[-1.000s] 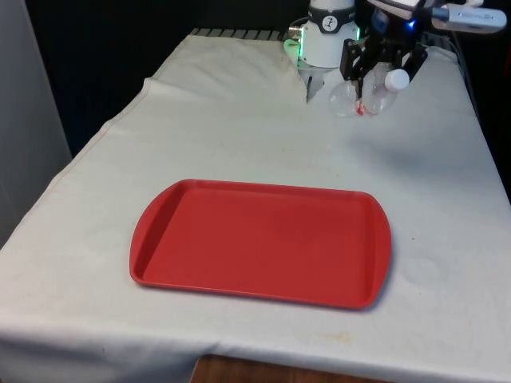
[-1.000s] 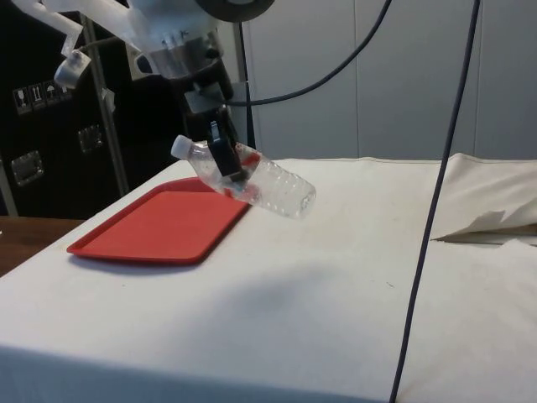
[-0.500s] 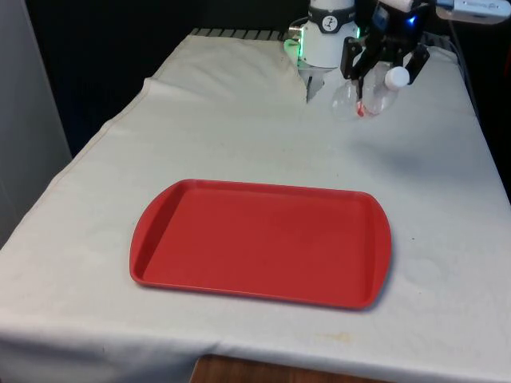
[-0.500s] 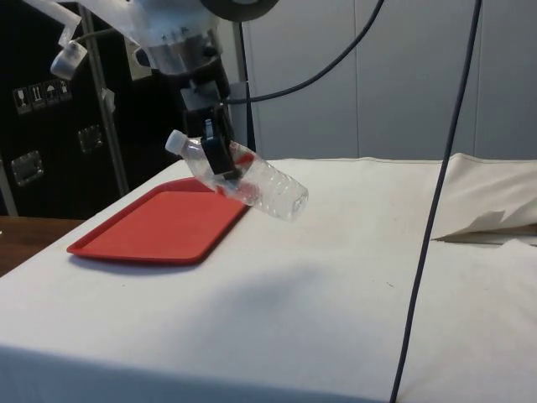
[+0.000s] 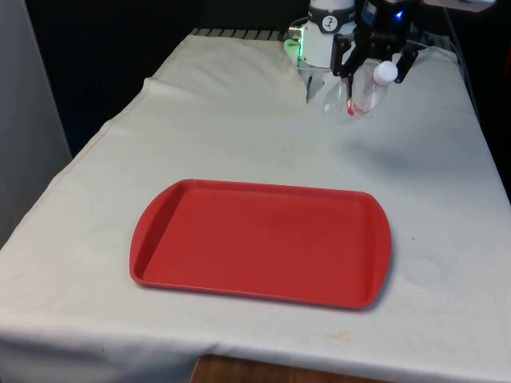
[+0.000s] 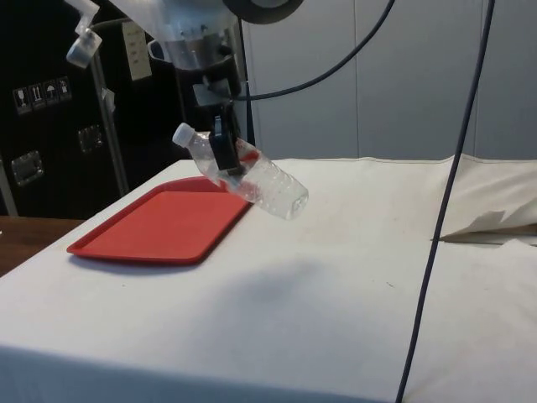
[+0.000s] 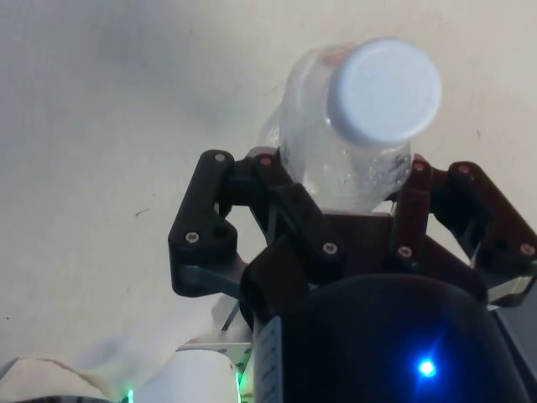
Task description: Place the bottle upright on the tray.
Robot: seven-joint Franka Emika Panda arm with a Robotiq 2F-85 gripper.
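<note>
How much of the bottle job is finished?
Done: the end effector has gripped the clear bottle and holds it off the white cloth. In hand: the bottle hangs tilted in the air, white cap higher than its base, beyond the tray's far edge. Left: carrying it over the red tray, which holds nothing, and standing it upright there.

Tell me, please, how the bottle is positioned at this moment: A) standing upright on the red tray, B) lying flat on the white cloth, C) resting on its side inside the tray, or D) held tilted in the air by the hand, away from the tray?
D: the side view shows the bottle clamped in the hand, slanted with its white cap highest, above the cloth and beyond the red tray.
</note>
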